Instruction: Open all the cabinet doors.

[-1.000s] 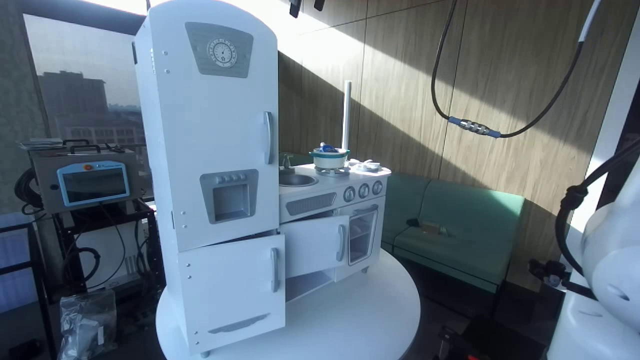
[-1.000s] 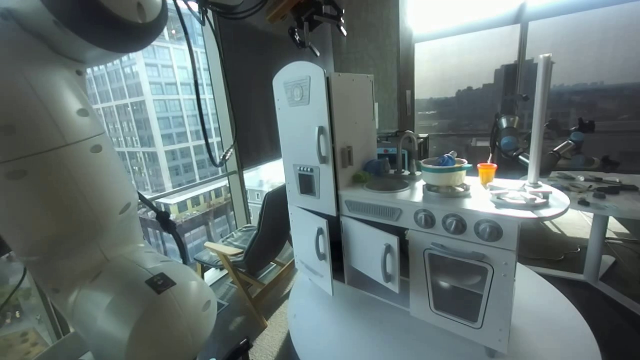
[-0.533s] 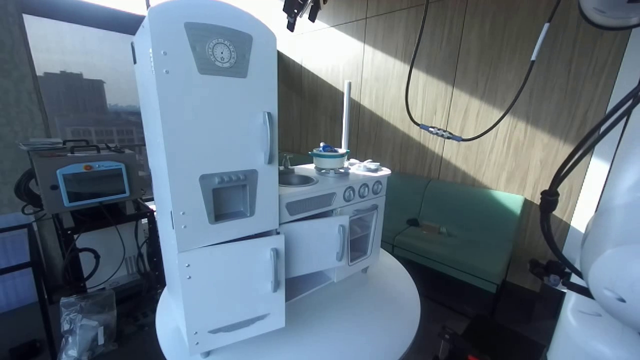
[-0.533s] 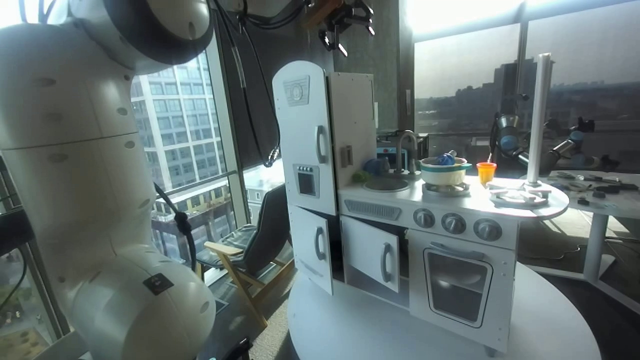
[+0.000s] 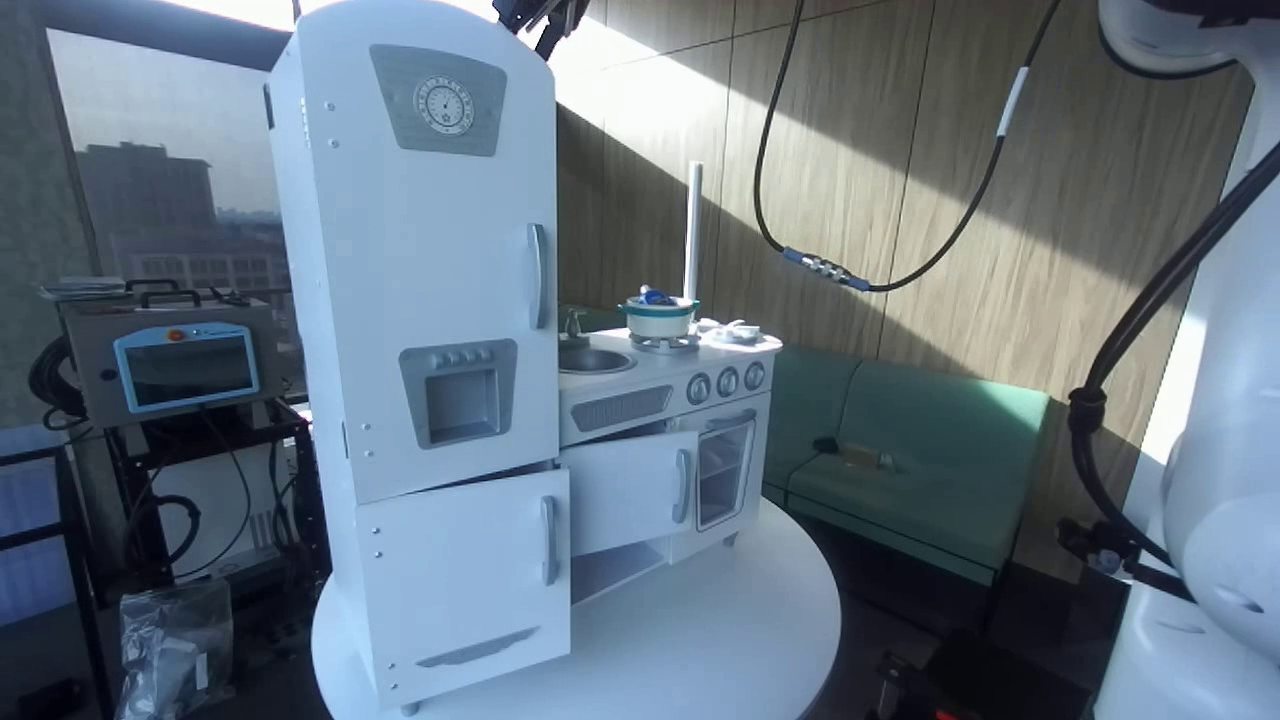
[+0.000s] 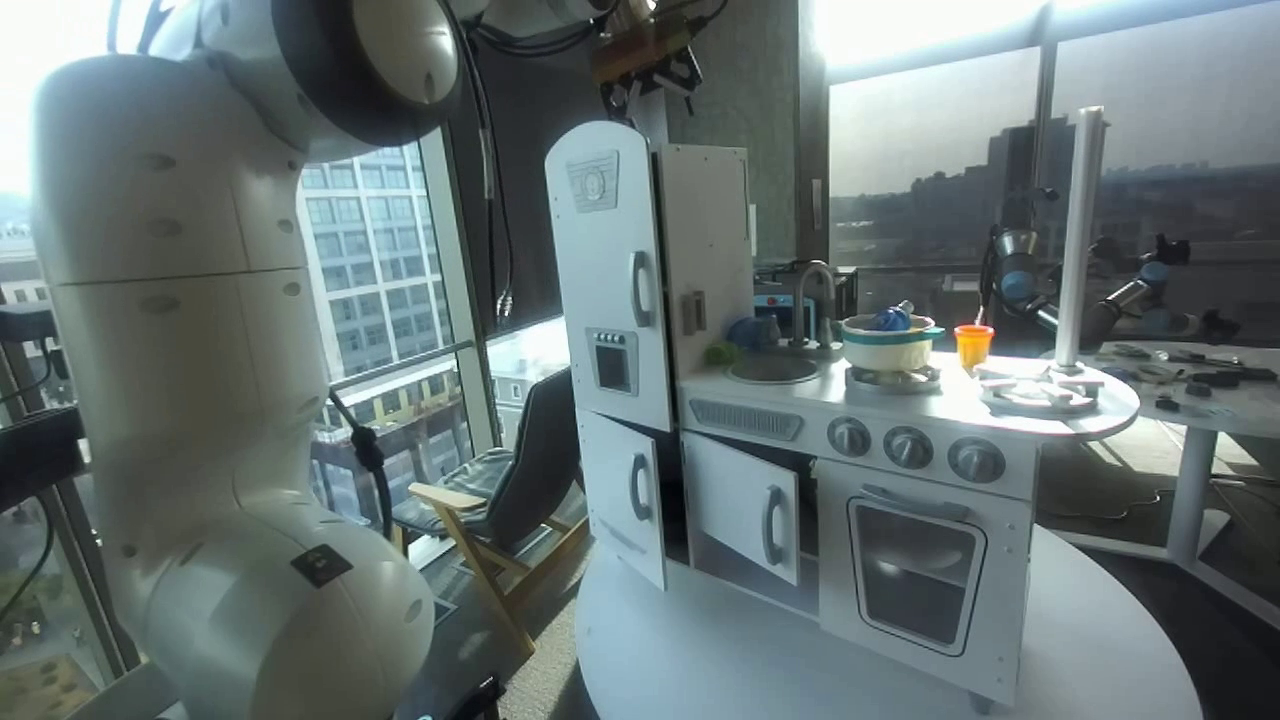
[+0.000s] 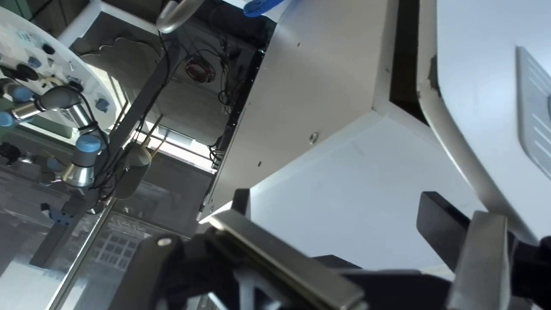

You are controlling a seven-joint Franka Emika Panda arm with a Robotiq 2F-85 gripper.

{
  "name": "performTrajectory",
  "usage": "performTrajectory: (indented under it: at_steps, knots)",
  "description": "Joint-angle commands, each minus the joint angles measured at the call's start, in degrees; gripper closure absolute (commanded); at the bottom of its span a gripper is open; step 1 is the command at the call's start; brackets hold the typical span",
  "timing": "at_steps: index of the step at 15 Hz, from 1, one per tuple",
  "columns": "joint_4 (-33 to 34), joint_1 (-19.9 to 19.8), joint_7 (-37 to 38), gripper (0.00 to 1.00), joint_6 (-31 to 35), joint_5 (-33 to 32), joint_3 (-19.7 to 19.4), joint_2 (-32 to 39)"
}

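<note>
A white toy kitchen has a tall fridge. Its upper door point(image 5: 440, 250) point(image 6: 610, 270) looks nearly flush in both exterior views, but the wrist view shows a dark gap behind this door point(image 7: 478, 64). The lower fridge door point(image 5: 470, 580) point(image 6: 625, 500) stands ajar. The cabinet door under the sink point(image 5: 630, 490) point(image 6: 740, 505) also stands ajar. The oven door point(image 5: 725, 470) point(image 6: 915, 560) looks shut. My gripper point(image 5: 545, 25) point(image 6: 650, 95) is at the fridge top, partly hidden or cut off. In the wrist view the gripper point(image 7: 335, 203) is open and empty, its fingers apart over the fridge top point(image 7: 344, 172).
The kitchen stands on a round white table point(image 5: 720, 640). A pot point(image 6: 887, 345) and an orange cup point(image 6: 973, 345) are on the counter, with a white pole point(image 6: 1080, 240) behind. A cable point(image 5: 830, 268) hangs from the arm. A chair point(image 6: 530, 450) stands beside the table.
My gripper has come closer to the fridge top and tilted, moving left in an exterior view over the last half second. The arm and hanging cable have shifted. The doors have not moved.
</note>
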Motion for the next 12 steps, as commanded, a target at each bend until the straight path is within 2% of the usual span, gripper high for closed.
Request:
performTrajectory:
  at_steps: [1,6,10,12]
  knots:
    - [4.83,0.96,-1.76,0.0,-5.41,4.67,1.37,0.57]
    - [11.93,3.36,4.01,0.0,-21.96,4.42,4.12,0.35]
    - [17.14,4.41,6.73,0.0,-34.36,10.36,5.62,2.13]
    - [18.74,4.79,7.13,0.0,-37.32,13.23,6.18,3.32]
